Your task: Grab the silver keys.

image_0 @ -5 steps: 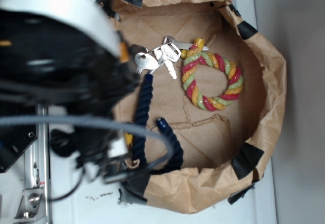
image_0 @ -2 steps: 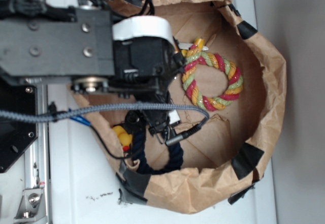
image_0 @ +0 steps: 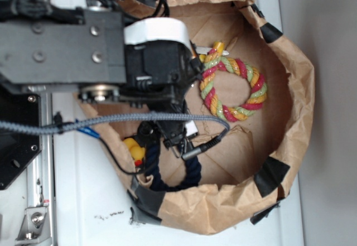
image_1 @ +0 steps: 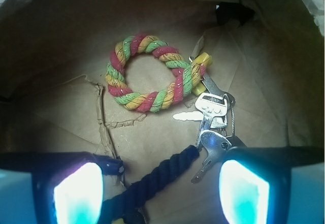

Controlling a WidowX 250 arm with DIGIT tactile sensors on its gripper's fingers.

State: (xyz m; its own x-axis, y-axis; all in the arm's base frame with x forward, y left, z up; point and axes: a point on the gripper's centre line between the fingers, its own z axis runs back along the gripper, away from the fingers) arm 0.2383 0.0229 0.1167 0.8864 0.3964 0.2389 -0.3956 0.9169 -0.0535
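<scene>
The silver keys (image_1: 212,117) lie on the brown paper floor in the wrist view, blades fanning out, touching the right side of the multicoloured rope ring (image_1: 150,71). My gripper (image_1: 161,191) is open and empty above the floor. Its right fingertip (image_1: 244,191) sits just below the nearest key, and its left fingertip (image_1: 78,193) is far to the left. The dark navy rope (image_1: 152,181) runs between the fingers. In the exterior view the arm (image_0: 150,62) hides the keys; only a sliver of metal (image_0: 195,49) shows beside the rope ring (image_0: 233,88).
Everything sits inside a brown paper bag with rolled walls (image_0: 290,90) and black tape patches (image_0: 270,176). The navy rope (image_0: 192,173) curls at the bag's near side by a yellow piece (image_0: 133,148). A grey cable (image_0: 111,120) crosses the bag.
One second ago the arm was blurred at the left and the keys were uncovered. It has since moved over the keys inside the bag and has stayed still for the last half second.
</scene>
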